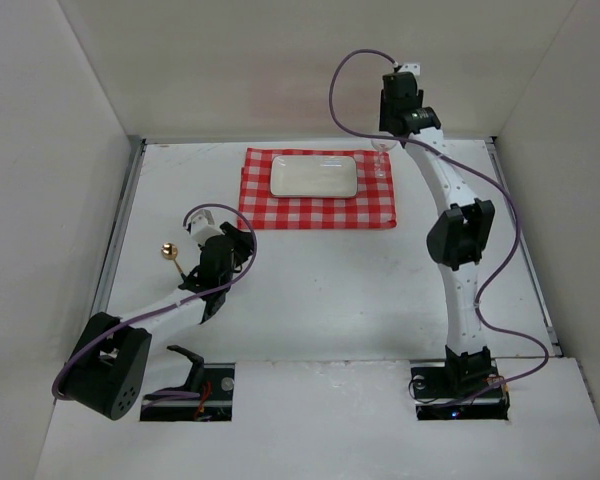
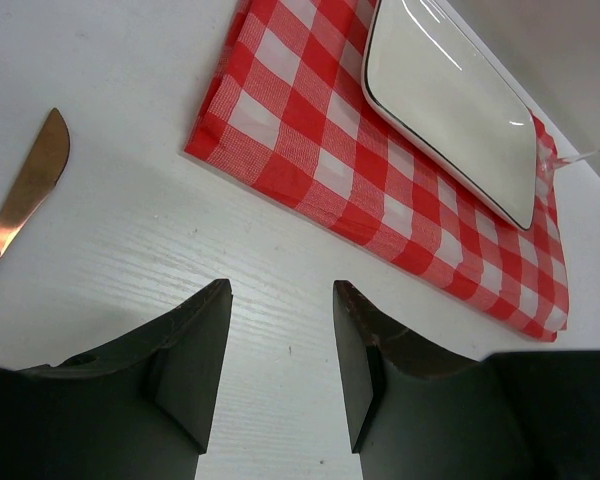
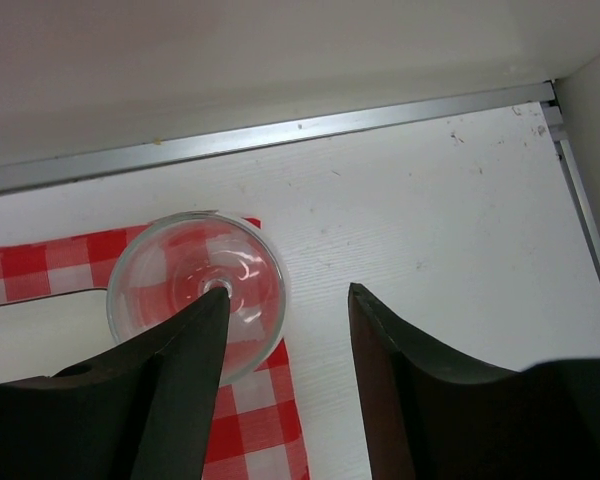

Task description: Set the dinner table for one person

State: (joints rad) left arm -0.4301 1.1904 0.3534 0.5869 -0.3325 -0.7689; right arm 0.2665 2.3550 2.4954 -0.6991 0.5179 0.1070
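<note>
On the white dinner table (image 1: 320,300), a red-and-white checked cloth (image 2: 310,150) lies near the far edge as a placemat, the white rectangular plate (image 2: 450,110) centred on it. Our right gripper (image 3: 288,295) hovers, jaws apart and empty, just beside the wine glass (image 3: 180,265), which stands upright at the cloth's far right corner, the usual spot for a drink. Our left gripper (image 2: 280,290), jaws likewise apart and empty, hangs over bare table near the copper-coloured knife (image 2: 35,180), which lies off the cloth and, we judge, belongs beside the plate.
</note>
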